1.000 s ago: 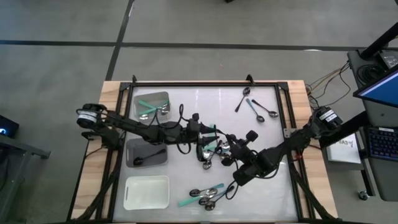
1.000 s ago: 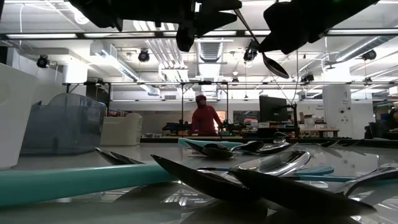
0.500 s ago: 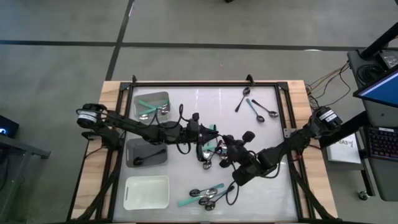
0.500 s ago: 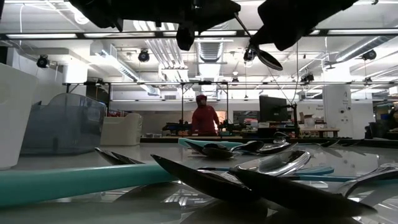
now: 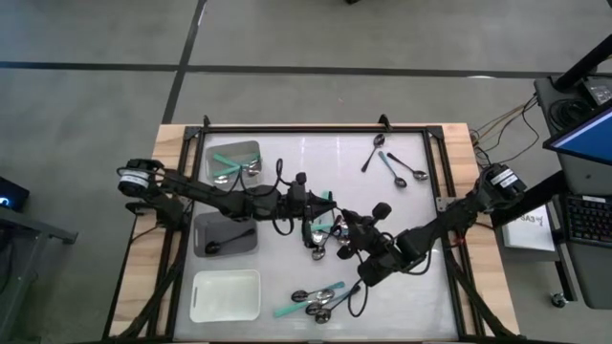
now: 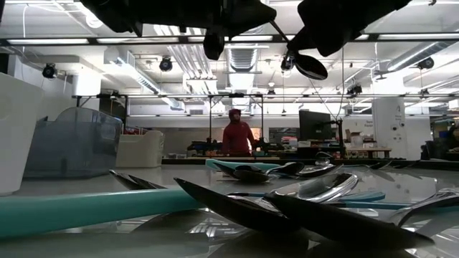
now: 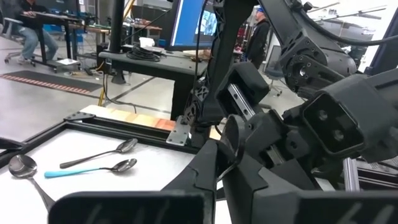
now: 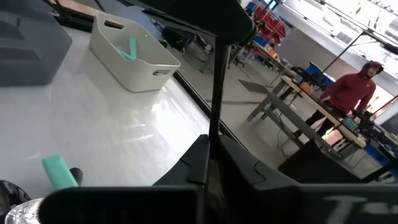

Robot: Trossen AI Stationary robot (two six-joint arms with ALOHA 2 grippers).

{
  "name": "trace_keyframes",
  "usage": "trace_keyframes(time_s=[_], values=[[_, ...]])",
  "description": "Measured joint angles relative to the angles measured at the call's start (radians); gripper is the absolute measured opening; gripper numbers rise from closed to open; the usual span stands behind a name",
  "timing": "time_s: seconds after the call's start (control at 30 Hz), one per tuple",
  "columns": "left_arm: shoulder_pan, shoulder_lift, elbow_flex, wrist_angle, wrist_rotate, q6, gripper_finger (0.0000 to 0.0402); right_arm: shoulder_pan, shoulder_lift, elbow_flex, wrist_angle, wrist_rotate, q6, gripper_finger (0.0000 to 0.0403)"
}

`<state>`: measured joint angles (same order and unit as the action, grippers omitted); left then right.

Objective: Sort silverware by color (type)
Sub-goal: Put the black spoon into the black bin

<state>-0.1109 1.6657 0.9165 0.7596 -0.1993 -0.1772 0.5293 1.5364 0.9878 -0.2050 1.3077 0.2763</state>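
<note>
A black-handled spoon [image 6: 310, 66] hangs in the air between my two grippers above the middle of the table. My left gripper [image 5: 330, 206] reaches in from the table's left and is shut on the spoon's thin handle [image 8: 215, 93]. My right gripper [image 5: 350, 225] comes from the right, tip to tip with it, and is also shut on the spoon. The bowl [image 7: 233, 133] sits at the right gripper's end, lower than the handle. More silverware [image 5: 322, 239] lies in a heap just below both grippers. My left gripper pinches the handle [image 7: 221, 174] toward its free end between its two fingers, coming level from the table's left. The spoon is clear of the table. My right gripper pinches the handle [image 8: 214, 138] near the bowl end between its two fingers, from the table's right. The handle runs on from its fingertips to the left gripper, and the bowl slants down beside it.
A grey tray [image 5: 251, 147] with teal spoons stands at the far left, and a dark grey tray [image 5: 203, 225] with a black spoon sits nearer. A white tray [image 5: 226, 296] is at the near left. Spoons lie at the far right [image 5: 394, 164] and near edge [image 5: 320, 302].
My right gripper has carried the spoon a little toward the table's left and up, to the left gripper. My left gripper has shut on the spoon's handle. The spoon stays clear of the table, bowl lowest.
</note>
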Motion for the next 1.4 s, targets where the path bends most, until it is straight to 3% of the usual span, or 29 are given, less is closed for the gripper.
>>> trace_keyframes(time_s=[0.5,0.9,1.1,1.4], values=[[0.077,0.0,0.0,-0.069,-0.002,-0.008,0.0,0.004,-0.022,0.0,0.002,-0.046,0.014,0.0124],[0.095,-0.029,0.0,-0.316,-0.027,-0.047,0.0,0.059,-0.024,0.0,0.002,-0.06,0.03,0.0134],[0.076,-0.154,0.0,-0.571,-0.027,-0.051,0.0,0.077,-0.029,0.0,0.001,-0.062,0.031,0.0134],[0.005,-0.511,0.0,-1.004,-0.029,-0.166,0.0,0.073,-0.076,0.0,-0.003,-0.059,0.032,0.0134]])
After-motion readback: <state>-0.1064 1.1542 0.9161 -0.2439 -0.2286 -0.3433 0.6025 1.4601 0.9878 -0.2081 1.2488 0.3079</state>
